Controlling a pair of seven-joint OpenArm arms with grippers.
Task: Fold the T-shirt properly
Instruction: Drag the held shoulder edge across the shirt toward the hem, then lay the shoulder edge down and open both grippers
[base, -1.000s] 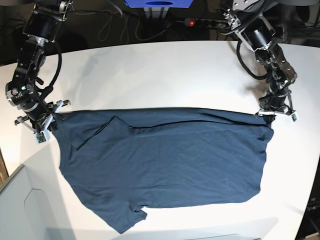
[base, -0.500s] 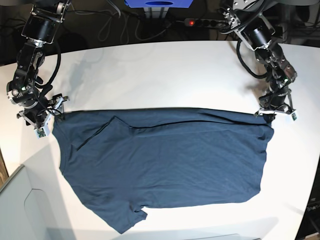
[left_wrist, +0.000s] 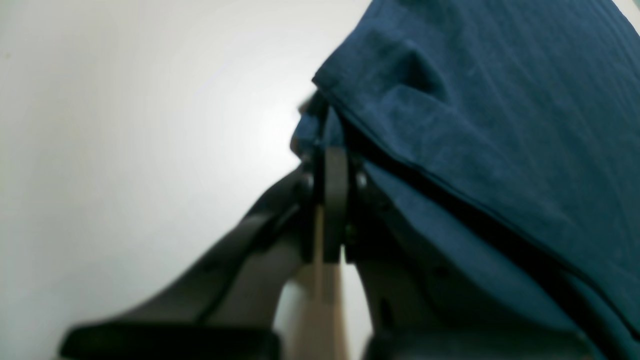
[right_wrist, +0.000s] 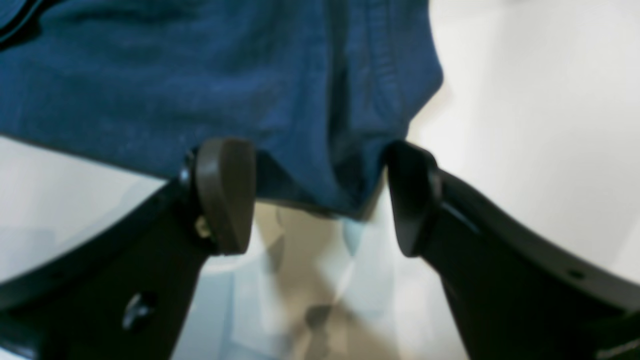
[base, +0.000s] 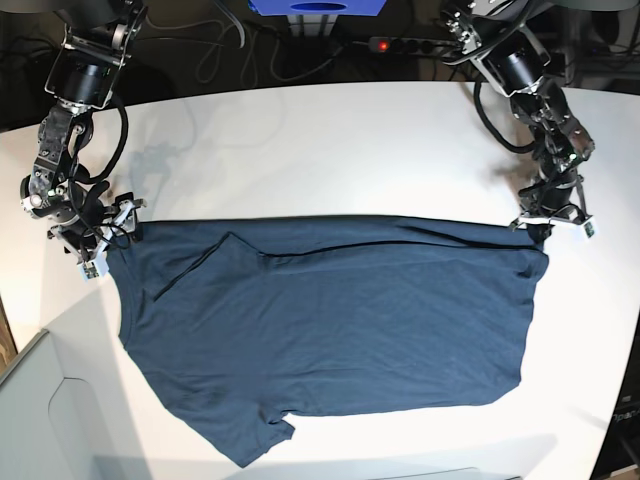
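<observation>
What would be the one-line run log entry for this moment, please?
left gripper: shut on T-shirt corner | right gripper: open at other corner, about to grip | T-shirt: flat on table, one fold made

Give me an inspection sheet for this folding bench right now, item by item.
Surface: white table, bare around the garment.
Job's things: T-shirt lying flat, top edge folded over.
Clutter: nothing seen.
Grippers: left gripper shut on the T-shirt's corner; right gripper open, fingers either side of the fabric edge.
Cables: power strip and loose leads behind the table.
Surroundings: grey bin at the near corner.
</observation>
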